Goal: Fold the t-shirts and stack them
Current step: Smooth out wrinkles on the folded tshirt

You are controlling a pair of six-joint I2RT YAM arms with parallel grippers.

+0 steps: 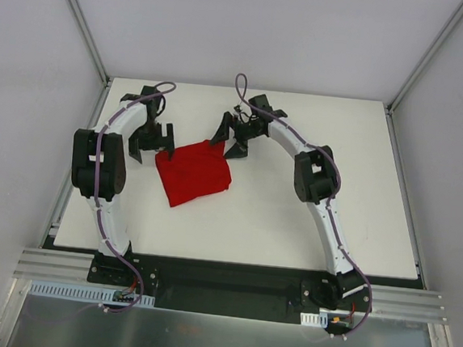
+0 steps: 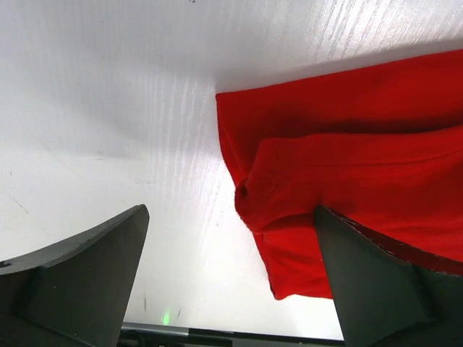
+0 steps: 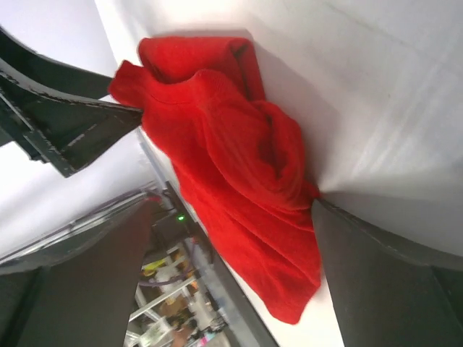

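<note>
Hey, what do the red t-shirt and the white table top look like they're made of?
Red t-shirt: soft knit fabric with a matte finish, probably cotton or a blend. It bunches into rounded, limp folds with no stiff creases. Table: hard white board, perhaps laminate or painted wood. The left wrist view shows a fine straight grain and a slight sheen.

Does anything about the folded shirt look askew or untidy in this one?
Yes. The red t-shirt is folded but lies turned at an angle to the edges of the table. In the right wrist view its layers are bunched and rumpled instead of flat. Nothing else stands out.
</note>
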